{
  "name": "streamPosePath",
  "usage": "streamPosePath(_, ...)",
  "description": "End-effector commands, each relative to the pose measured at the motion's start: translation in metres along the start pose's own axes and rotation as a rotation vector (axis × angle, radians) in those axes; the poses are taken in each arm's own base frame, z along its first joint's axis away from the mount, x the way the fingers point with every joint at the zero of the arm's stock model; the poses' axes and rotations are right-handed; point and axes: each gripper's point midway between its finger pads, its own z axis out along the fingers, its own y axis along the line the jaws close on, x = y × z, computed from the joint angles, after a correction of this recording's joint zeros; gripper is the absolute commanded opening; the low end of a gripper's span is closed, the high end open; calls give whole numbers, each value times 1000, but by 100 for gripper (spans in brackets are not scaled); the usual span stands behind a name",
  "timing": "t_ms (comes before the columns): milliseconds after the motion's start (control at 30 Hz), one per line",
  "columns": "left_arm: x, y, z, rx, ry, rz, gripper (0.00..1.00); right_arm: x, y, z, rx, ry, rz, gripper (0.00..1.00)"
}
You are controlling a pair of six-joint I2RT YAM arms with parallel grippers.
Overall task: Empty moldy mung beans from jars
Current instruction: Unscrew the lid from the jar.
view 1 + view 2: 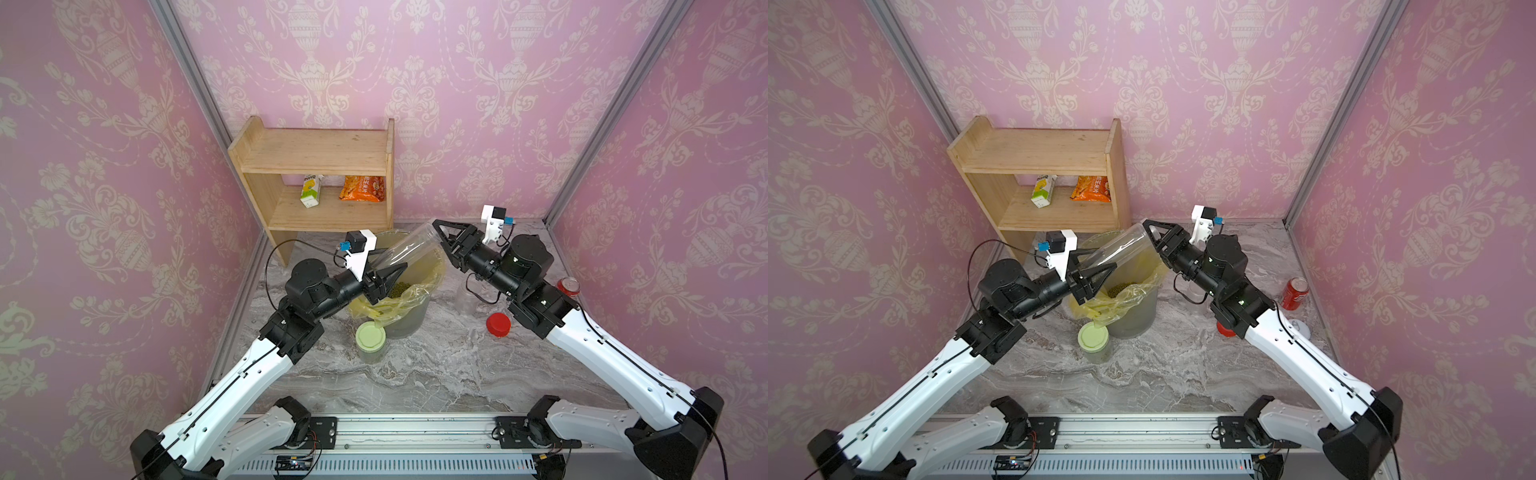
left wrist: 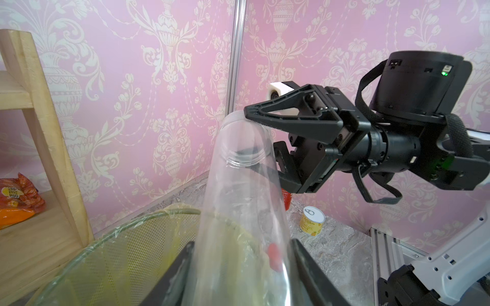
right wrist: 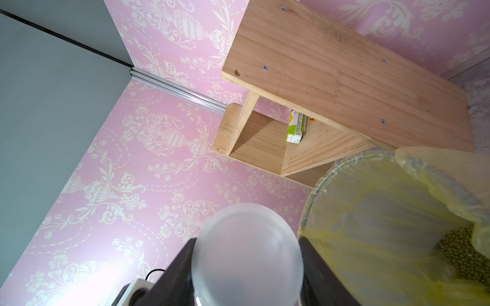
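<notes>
You see only a small patch of the mung beans [image 1: 401,290] in a top view; the left gripper [image 1: 399,271] and the yellow bag [image 1: 390,311] cover the rest. In the left wrist view the tall clear jar [image 2: 238,212] and that gripper's fingers [image 2: 309,265] run off the lower edge. In the right wrist view the jar's end is a blurred pale disc inside the right gripper [image 3: 246,239], whose fingers are cut off below. The right arm [image 1: 1287,345] hides part of the red lid in one top view and part of the soda can [image 1: 568,286] in the other. A clear thing [image 1: 464,297] beneath that arm is too faint to name. Print on the carton [image 1: 311,191] and snack bag [image 1: 362,189] is too small to read.
</notes>
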Motion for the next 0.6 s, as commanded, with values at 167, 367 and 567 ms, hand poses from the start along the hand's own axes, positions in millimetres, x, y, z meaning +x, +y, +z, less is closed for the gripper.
streamPosePath(167, -19, -3, -1, 12, -53, -101, 31, 1, 1, -4, -31, -7, -47, 52)
streamPosePath(367, -18, -6, -6, 24, -65, -120, 31, -4, 4, -7, -39, -31, -71, 52)
streamPosePath(567, -19, -7, -8, 40, -83, -170, 31, -6, 6, -7, -65, -50, -73, 51)
